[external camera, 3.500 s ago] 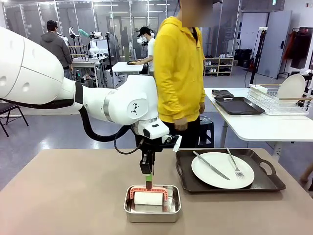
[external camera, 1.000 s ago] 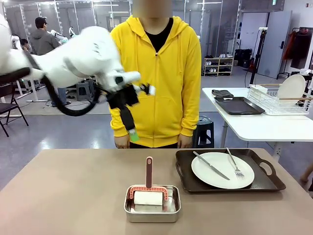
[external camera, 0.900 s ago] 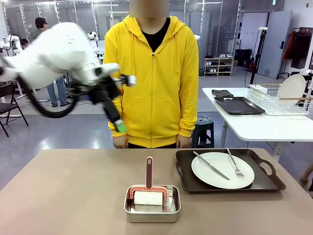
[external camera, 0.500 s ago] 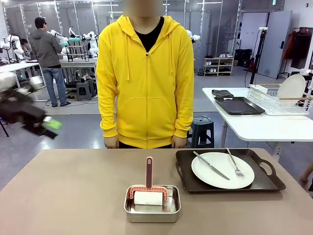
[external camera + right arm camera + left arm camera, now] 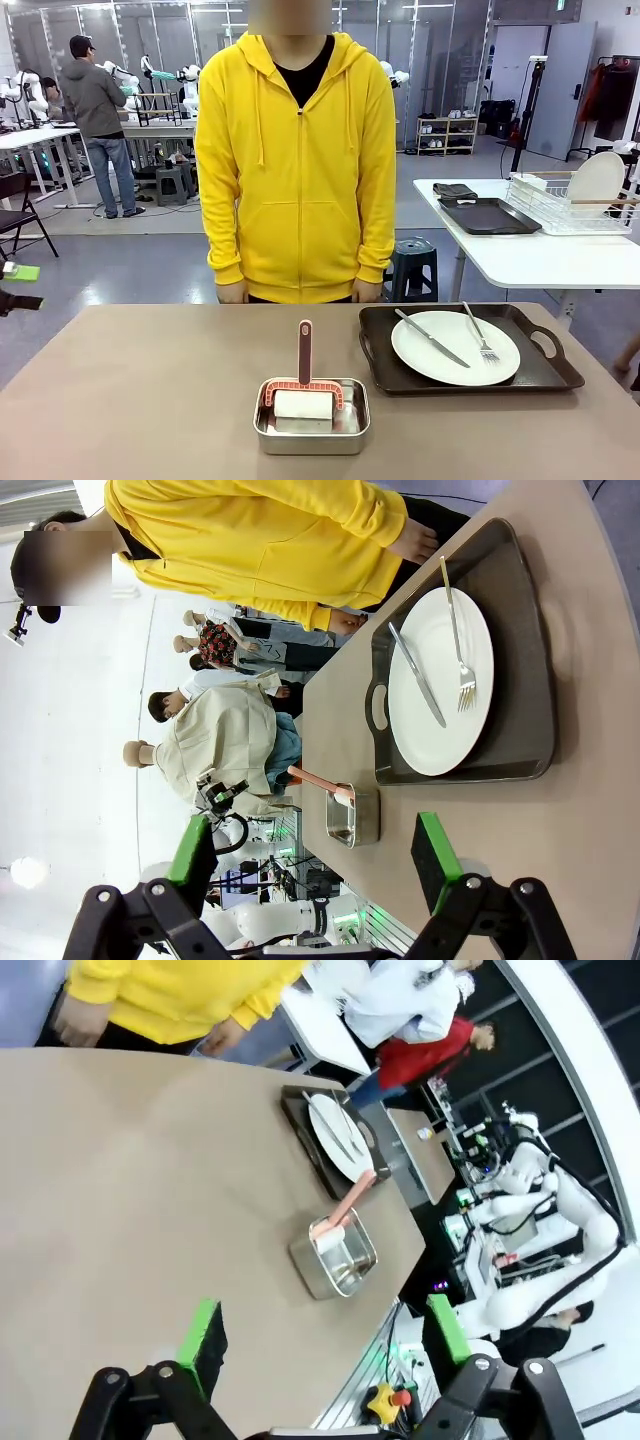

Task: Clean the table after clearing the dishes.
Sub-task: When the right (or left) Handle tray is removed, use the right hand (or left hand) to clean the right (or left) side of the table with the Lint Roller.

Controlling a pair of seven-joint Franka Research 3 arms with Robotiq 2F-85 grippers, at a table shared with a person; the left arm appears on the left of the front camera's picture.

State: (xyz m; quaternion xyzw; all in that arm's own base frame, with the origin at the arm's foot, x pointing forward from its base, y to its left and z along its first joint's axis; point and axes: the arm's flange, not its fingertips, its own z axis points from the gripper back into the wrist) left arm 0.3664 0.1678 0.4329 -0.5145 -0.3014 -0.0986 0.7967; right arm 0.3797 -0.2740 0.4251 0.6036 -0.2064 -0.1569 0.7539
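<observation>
Gaping wide & empty, L jaws had pan [image 5: 318, 1272] ahead; R jaws, likewise, plate [image 5: 432, 732] on tray [image 5: 526, 600] ahead.

Left hand [image 5: 325, 1335] gapes wide; right hand [image 5: 313, 850] likewise, both empty.

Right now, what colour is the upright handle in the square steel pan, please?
Dark reddish-brown handle; clearest in the front view.

Left gripper [image 5: 18, 286] cut off by the front view's left edge. Person's hands [image 5: 232, 291] half hidden behind the table [image 5: 140, 400] far edge. Pan [image 5: 311, 441] wall hides the white block [image 5: 303, 404] lower part; material indeterminable.
</observation>
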